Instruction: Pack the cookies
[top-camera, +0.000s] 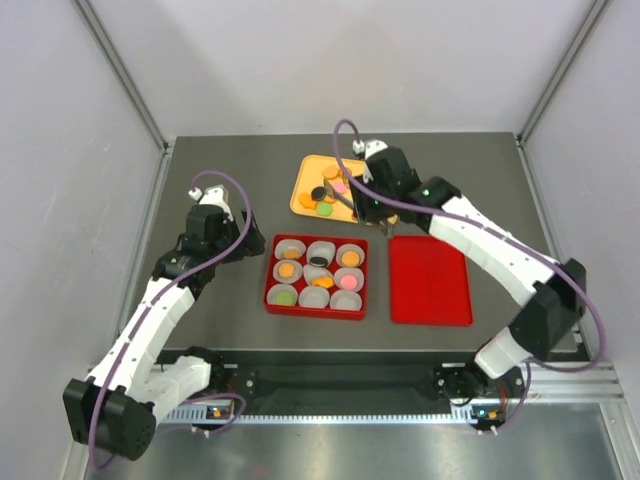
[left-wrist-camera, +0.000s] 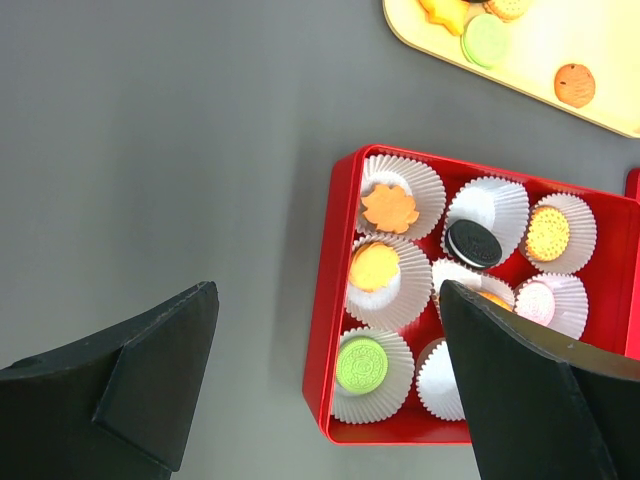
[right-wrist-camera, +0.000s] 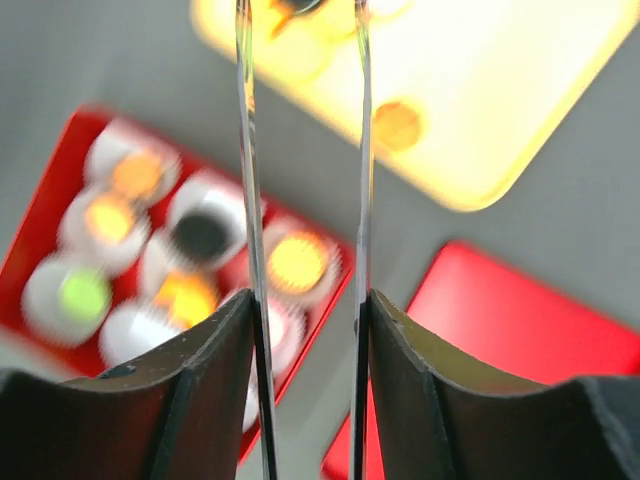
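1. The job is nearly done. The red box (left-wrist-camera: 318, 350) has nine white cups (left-wrist-camera: 495, 200), in three rows of three.
2. Seven cups hold cookies (left-wrist-camera: 375, 265), one each: four orange, one black, one pink and one green.
3. The middle cup (left-wrist-camera: 438, 385) in the near row is bare. The corner cup to its right is bare too.
4. More cookies lie on the yellow tray (top-camera: 308, 170), just behind the box. They are too bunched up to count.
5. The right gripper (right-wrist-camera: 308, 300) is over the tray. Its jaws squeeze thin metal tongs (right-wrist-camera: 245, 150). I cannot tell if the tips have a cookie.
6. The left gripper (left-wrist-camera: 328, 300) hangs by the left side of the box. Its jaws are spread wide and hold nothing.
7. Left to do: fill the two bare cups. Then the one red lid (top-camera: 429, 280), lying right of the box, likely goes on top.
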